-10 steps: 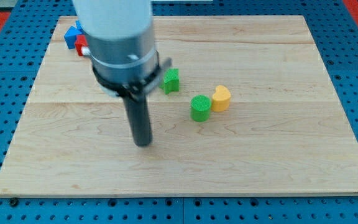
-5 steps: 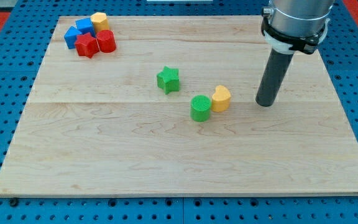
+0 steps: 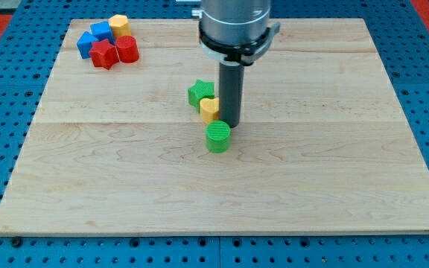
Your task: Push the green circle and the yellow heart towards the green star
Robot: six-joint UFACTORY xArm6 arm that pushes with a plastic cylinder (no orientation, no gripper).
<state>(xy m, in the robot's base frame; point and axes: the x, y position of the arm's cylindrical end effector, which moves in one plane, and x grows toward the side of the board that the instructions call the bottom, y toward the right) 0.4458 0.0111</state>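
My tip (image 3: 230,123) touches the yellow heart block (image 3: 209,109) beside the green star block (image 3: 199,92); next, push the green circle block (image 3: 217,138) far-left; there is no end effector to open or close.

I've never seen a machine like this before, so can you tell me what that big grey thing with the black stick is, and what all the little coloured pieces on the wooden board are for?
It is a robot arm. It has no hand, only a dark rod, and my tip slides along the wooden board to push blocks. One camera looks down at the board.

Right now my tip sits just to the view's right of the yellow heart, which touches the green star. The green circle lies just below the tip. Nothing is held; the blocks only get pushed.

In the view's top left corner rest blue blocks, red blocks and another yellow block.
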